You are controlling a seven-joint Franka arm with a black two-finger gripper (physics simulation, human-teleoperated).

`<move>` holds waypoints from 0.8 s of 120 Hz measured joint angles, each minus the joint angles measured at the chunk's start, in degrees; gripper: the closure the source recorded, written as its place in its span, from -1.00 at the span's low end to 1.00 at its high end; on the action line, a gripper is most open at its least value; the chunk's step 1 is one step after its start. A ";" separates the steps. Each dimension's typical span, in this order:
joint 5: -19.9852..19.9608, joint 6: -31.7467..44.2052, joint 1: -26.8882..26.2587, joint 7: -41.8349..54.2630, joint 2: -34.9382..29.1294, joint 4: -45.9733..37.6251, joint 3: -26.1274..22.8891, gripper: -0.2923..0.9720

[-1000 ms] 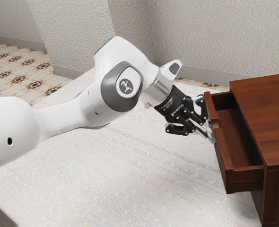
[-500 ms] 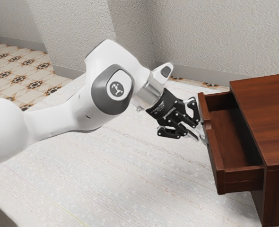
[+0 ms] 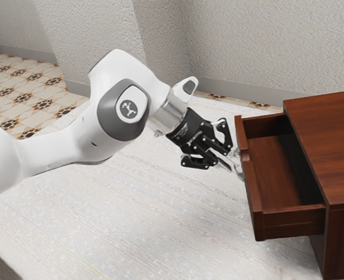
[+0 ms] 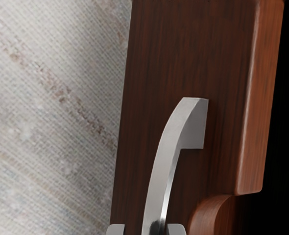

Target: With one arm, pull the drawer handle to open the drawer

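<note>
A dark wooden cabinet (image 3: 329,125) stands at the exterior view's right, and its drawer (image 3: 271,169) is pulled well out, open and with nothing inside. On the drawer front sits a curved silver handle (image 3: 238,164), seen close up in the wrist view as the handle (image 4: 174,161) against the brown drawer front (image 4: 183,63). My black gripper (image 3: 230,155) is shut on the handle, with a finger on each side of the bar. The white arm (image 3: 102,125) reaches in from the exterior view's left.
The cabinet stands on a pale textured floor (image 3: 131,221). Grey walls (image 3: 248,35) rise behind it, and a patterned tile floor (image 3: 20,87) lies at the far left. Open floor stretches in front of the drawer.
My gripper has moved toward the exterior view's left, still holding the handle. The drawer has slid further out of the cabinet with it.
</note>
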 joint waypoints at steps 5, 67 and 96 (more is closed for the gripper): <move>0.01 0.01 0.02 0.03 -0.02 -0.03 0.19 0.53; 0.06 1.22 0.26 0.40 -3.84 -4.26 0.61 0.53; 10.14 -1.20 -1.07 0.45 -8.96 -1.76 2.45 -0.01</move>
